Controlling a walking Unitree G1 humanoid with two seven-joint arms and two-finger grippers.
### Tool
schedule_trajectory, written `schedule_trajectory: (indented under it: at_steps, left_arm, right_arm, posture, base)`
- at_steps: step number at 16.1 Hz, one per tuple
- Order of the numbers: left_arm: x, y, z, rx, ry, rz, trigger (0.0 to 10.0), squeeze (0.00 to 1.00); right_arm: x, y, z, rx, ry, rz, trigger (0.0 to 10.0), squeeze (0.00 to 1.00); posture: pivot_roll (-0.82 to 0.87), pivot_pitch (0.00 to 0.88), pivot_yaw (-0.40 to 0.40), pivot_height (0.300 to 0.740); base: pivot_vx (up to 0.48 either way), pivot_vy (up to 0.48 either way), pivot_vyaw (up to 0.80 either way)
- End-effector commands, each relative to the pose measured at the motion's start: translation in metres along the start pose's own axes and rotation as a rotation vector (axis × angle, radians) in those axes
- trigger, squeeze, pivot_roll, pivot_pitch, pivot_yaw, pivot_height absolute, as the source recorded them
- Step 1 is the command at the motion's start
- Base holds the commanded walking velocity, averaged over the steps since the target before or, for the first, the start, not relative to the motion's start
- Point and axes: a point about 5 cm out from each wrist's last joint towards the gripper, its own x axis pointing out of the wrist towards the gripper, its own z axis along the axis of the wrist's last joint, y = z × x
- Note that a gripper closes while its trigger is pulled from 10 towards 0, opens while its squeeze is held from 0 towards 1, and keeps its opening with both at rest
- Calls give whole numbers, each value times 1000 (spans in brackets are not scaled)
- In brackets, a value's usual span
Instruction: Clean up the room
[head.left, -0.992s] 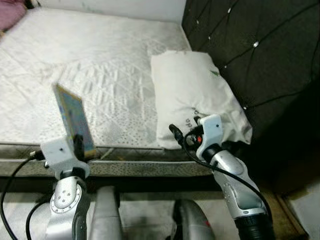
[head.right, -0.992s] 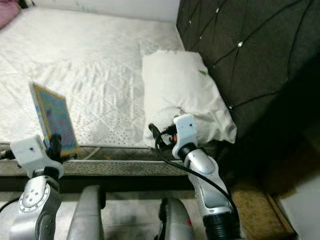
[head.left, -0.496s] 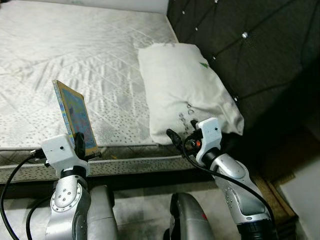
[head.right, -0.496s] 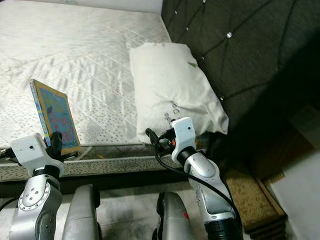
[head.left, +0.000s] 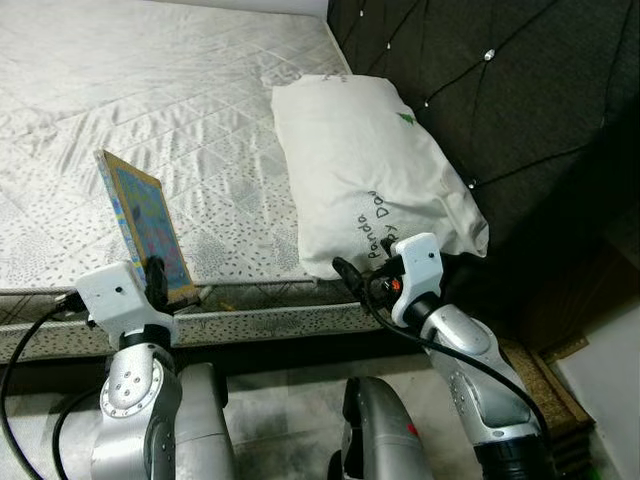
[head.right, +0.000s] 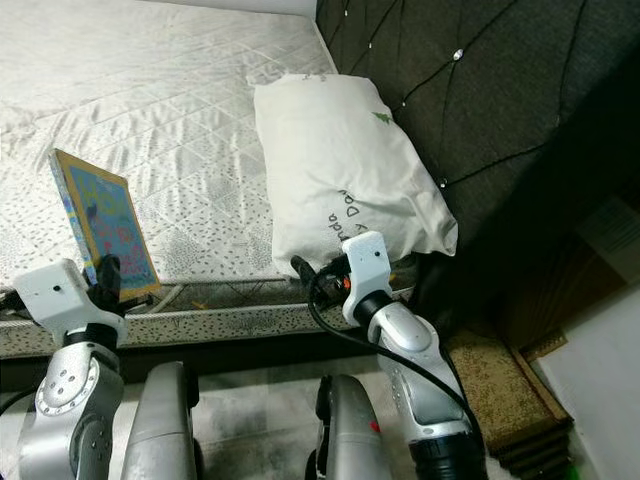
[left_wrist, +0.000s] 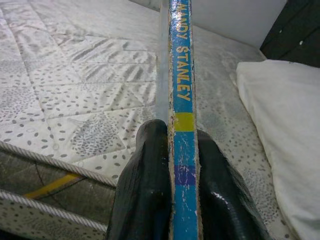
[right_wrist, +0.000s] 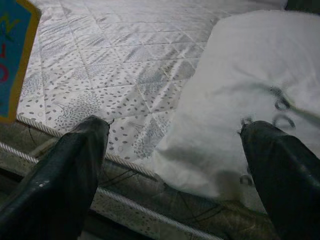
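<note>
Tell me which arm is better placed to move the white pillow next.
The right. The right gripper is open and empty at the near corner of the pillow. The left gripper is shut on the book, further from the pillow.

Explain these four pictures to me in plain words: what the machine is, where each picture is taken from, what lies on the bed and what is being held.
This is a walking humanoid robot with two silver arms, each ending in a hand of two long black fingers. The two wide pictures come from a pair of cameras on its head, looking down over its own arms. The other two come from cameras on its wrists, looking along the fingers.

Before it is a bare quilted mattress with one white pillow lying against a dark padded headboard.

The left hand is shut on a thin, colourful book, held upright; the left wrist view shows its blue spine between the fingers. The right hand is open, holding nothing, and hovers by the near corner of the pillow at the mattress edge.
</note>
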Motion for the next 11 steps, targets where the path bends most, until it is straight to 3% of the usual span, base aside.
schedule_trajectory:
  at_steps: [1, 2, 11]
  left_arm:
    - [1, -6, 8, -31, -47, -13, 10000, 0]
    - [2, -7, 8, -34, -47, -12, 10000, 0]
    - [5, -8, 5, -52, -27, -16, 10000, 0]
  right_arm:
    - [2, 2, 5, -20, -17, 12, 10000, 0]
    - [3, 1, 5, -17, -17, 10, 10000, 0]
    - [6, -2, 4, -11, -16, -6, 10000, 0]
  posture:
    - [-45, 38, -138, 569]
    - [-44, 38, -139, 569]
    - [-44, 32, -136, 569]
  base:
    - [349, 0, 800]
    - [356, 0, 788]
    - [437, 0, 0]
